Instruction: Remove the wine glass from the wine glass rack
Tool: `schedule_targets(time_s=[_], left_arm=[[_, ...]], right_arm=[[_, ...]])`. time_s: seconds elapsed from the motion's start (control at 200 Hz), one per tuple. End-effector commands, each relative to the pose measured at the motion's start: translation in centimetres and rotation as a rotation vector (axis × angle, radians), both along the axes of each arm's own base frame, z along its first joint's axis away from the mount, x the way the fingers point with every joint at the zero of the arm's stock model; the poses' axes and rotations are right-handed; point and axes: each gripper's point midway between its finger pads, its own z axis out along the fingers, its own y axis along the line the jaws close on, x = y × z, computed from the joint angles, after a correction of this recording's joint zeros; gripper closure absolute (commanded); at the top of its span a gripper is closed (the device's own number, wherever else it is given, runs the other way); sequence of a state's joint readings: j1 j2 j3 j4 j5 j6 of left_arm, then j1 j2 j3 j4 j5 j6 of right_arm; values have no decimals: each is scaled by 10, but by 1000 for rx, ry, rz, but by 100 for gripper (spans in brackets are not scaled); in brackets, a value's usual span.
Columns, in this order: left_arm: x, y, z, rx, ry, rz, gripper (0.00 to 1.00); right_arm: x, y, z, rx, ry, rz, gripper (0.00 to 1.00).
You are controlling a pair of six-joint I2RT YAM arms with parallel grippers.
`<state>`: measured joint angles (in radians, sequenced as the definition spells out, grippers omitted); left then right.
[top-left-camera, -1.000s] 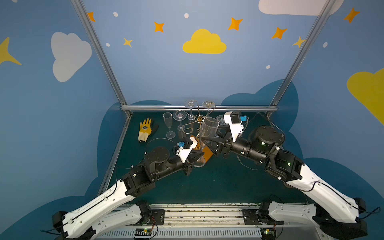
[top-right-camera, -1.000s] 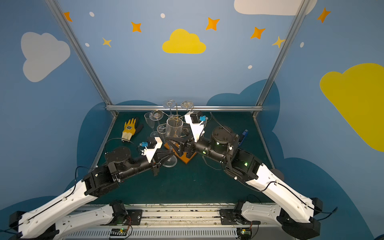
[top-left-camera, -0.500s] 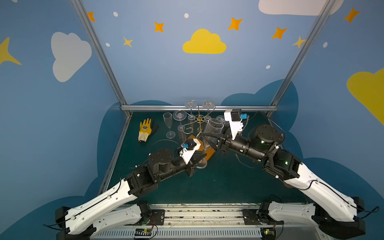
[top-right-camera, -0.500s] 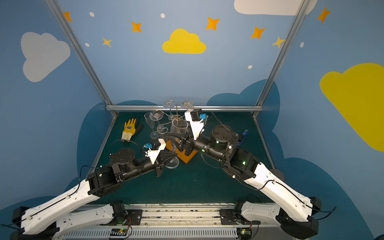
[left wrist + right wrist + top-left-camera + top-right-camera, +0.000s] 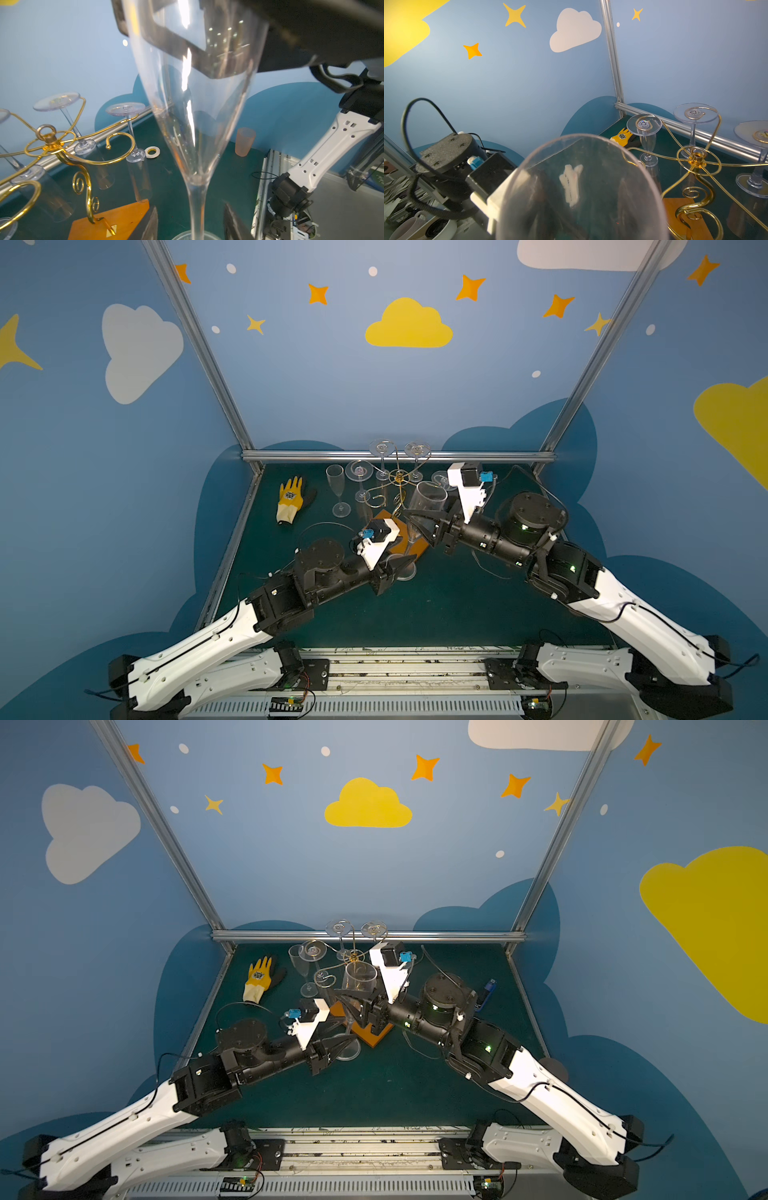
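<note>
**Figure: wine glass off the rack, held between two arms.**

The wine glass (image 5: 428, 502) is standing roughly upright, with its long axis vertical. It is just beside the near corner of the orange base (image 5: 417, 549) of the rack (image 5: 399, 477) and is touching none of the gold arms.

The right claw (image 5: 416, 522) is reaching in from the right with its forearm nearly level, and it is clenching the bowl from the side. In the left wrist view one of its dark fingers (image 5: 187, 52) is showing through the clear wall.

The left claw (image 5: 399, 566) is lying low, coming from the near left and pointing at the stem just above the foot. Its jaws are standing apart on either side of the stem, released and touching nothing.

The foot is sitting at or just above the worktop (image 5: 457, 605); which of the two cannot be told. The right arm is therefore the one carrying the glass.

By this reading, the coming move is turning on keeping the axis vertical while the bowl is being let go. Four other glasses (image 5: 381, 447) are hanging foot-up on the far arms.
</note>
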<state>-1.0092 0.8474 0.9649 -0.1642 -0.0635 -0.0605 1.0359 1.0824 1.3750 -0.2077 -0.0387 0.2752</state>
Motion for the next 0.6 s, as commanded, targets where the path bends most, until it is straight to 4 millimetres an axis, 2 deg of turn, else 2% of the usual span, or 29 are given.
schedule_targets(time_s=[0.0,0.095,0.24,0.441,0.596], left_arm=[[-4,14,11,-48,-13,28,40],[-6,30,12,-65,-19,67,36],[-10,56,11,-100,-23,130,35],[-14,84,9,-144,-11,197,36],[-15,96,5,-171,0,233,36]], right_arm=[[-3,-18,15,30,-57,-36,65],[-5,-29,9,6,-66,-61,65],[-2,-55,-10,-52,-97,-148,65],[10,-99,-49,-131,-170,-336,67],[22,-126,-78,-193,-233,-465,67]])
